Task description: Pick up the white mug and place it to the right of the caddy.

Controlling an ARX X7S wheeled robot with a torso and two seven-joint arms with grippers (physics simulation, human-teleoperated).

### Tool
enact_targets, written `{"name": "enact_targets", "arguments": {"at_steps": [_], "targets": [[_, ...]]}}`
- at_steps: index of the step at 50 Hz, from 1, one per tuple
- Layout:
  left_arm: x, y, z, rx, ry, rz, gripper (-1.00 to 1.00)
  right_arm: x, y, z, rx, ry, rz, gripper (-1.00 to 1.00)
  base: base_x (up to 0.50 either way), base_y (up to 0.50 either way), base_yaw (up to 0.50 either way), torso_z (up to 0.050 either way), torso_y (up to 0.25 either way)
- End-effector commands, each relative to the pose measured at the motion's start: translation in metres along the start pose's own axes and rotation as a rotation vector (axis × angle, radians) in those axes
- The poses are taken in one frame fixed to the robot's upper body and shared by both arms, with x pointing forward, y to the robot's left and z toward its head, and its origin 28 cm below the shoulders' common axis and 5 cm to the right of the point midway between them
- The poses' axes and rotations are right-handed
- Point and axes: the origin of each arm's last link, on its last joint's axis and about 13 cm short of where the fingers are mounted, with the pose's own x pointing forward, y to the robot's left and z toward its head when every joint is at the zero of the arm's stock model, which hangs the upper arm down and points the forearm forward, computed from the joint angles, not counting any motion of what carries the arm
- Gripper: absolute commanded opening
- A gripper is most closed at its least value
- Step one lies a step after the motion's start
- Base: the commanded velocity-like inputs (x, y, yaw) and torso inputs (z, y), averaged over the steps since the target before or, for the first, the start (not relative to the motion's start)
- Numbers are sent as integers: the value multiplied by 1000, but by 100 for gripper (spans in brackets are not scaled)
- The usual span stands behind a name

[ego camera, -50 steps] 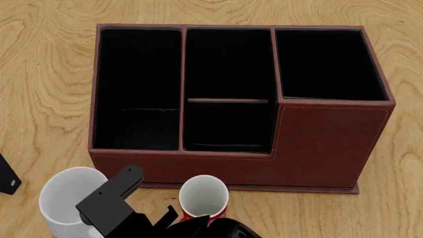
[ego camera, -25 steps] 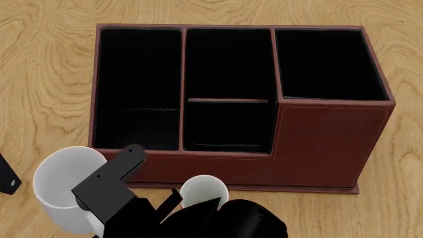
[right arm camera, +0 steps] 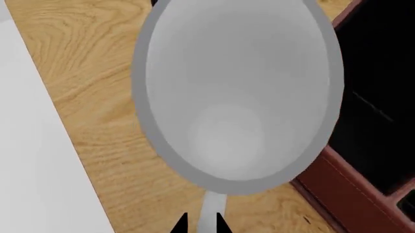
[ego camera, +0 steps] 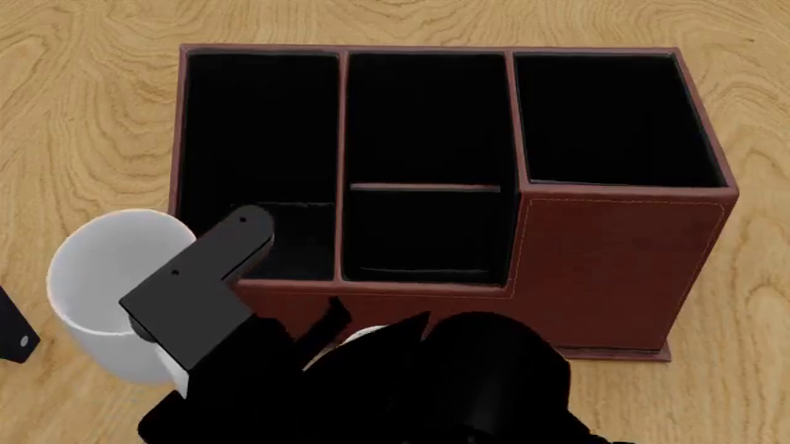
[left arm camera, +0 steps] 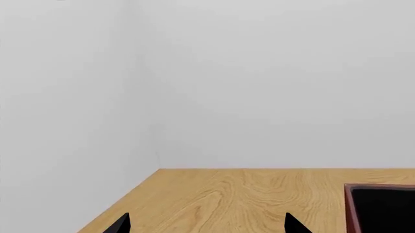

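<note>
With the right claw (right arm camera: 199,224) clamped on the white mug (ego camera: 111,287) at the caddy's (ego camera: 617,268) left front corner, carry it level and high across to the right.

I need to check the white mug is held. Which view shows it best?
The right wrist view: the white mug fills it, rim and inside plain, handle between the right gripper tips. The head view shows its right side behind the arm. The left wrist view shows none.
</note>
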Motion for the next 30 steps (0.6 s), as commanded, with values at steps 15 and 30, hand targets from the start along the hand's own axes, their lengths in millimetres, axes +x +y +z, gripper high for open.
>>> {"name": "enact_targets", "arguments": {"at_steps": [15, 30], "targets": [[-4, 0, 5, 8, -14, 2, 100, -41, -14, 27, -4, -102, -121, -100, 0, 0, 0, 0, 0], [-2, 0, 7, 31, -20, -1, 100, -69, -29, 35, 24, -141, -221, -100, 0, 0, 0, 0, 1]]}}
